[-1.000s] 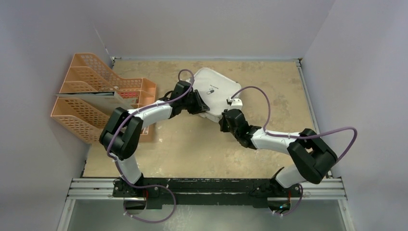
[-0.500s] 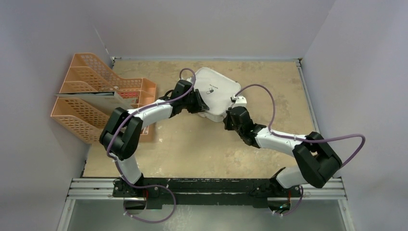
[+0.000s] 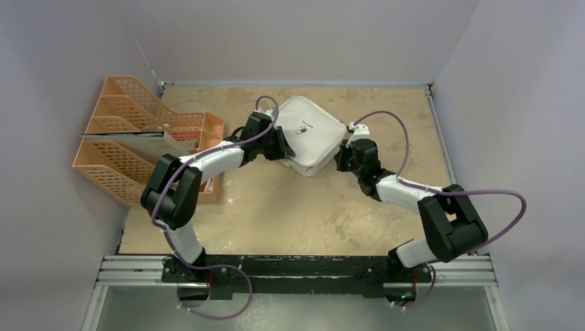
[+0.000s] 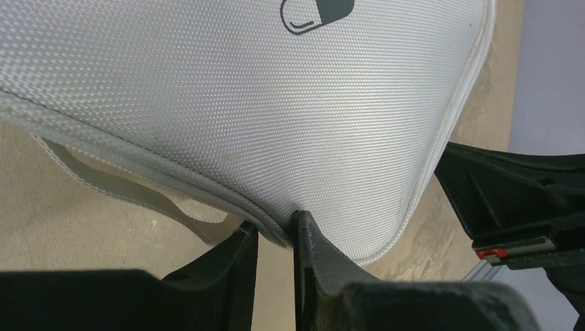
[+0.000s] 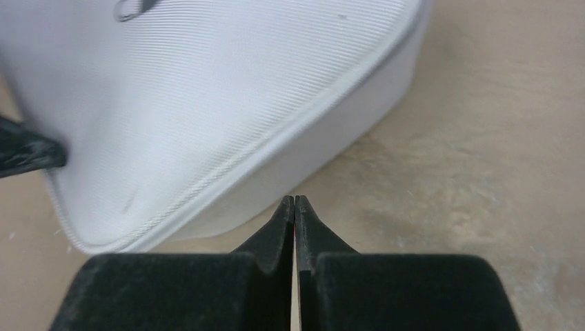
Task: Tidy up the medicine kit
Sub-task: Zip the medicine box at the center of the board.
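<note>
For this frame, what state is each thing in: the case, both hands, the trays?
medicine kit: lying flat on the table, lid down; zip cannot be read.
left hand: shut on the medicine kit's edge seam.
right hand: shut, holding nothing, tips low beside the kit's side wall.
orange file trays: standing at the table's left edge.

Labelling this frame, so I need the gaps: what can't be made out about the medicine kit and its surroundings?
1. Contents of the medicine kit: every view, lid down.
2. Whether it is zipped: left wrist, the left gripper covers the pinched rim; elsewhere too small.
3. Pill logo: cut by the top edge in both wrist views.
4. Contents of the orange trays: top view, too small.
</note>
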